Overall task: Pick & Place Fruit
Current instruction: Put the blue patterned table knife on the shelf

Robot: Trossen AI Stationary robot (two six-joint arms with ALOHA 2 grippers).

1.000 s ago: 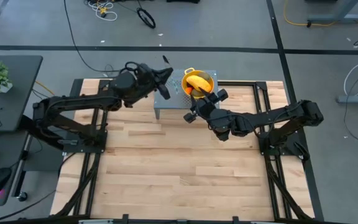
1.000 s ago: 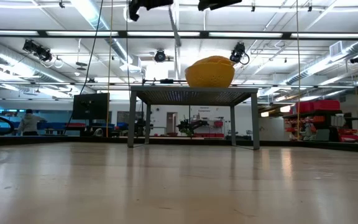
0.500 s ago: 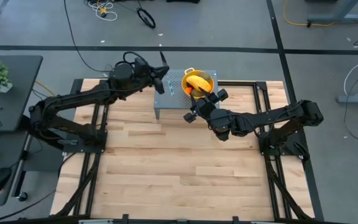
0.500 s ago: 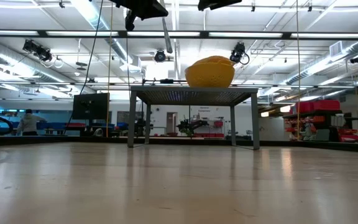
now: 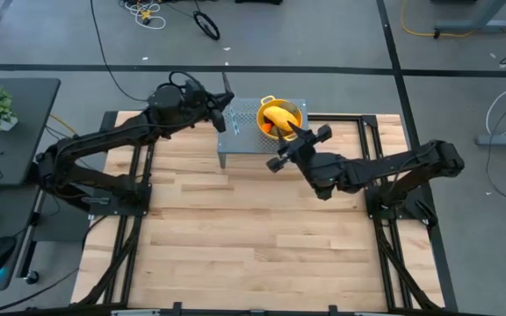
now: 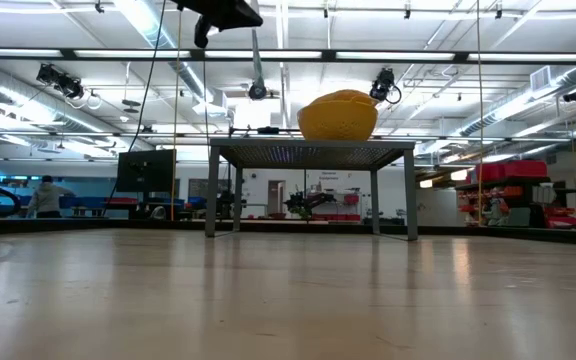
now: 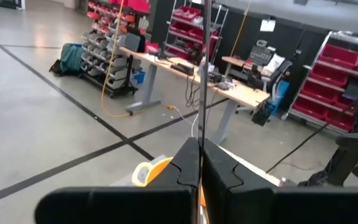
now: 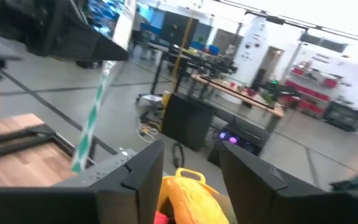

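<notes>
A yellow colander stands on a small grey perforated stand at the table's far middle. The yellow-orange oblong fruit lies in the colander, with an orange-red piece beside it. My left gripper hovers over the stand's left end, shut on a slim knife. My right gripper hangs level just near-right of the colander and points at it. It is open, and its fingers frame the fruit beyond without touching it. My left gripper pinches the knife near its middle between its two shut fingers. The fingers come level from the table's left. The knife reaches above and below them, nearly upright and slightly tilted, clear of the stand and the colander.
The colander rises above the stand's top. The wooden tabletop lies bare toward the near edge. Black frame rails run along the table's right and left sides. A person stands far off in the room.
My left gripper has carried the knife toward the table's far left, away from the colander; the knife now hangs more upright. My right gripper has risen a little, out of the low view.
</notes>
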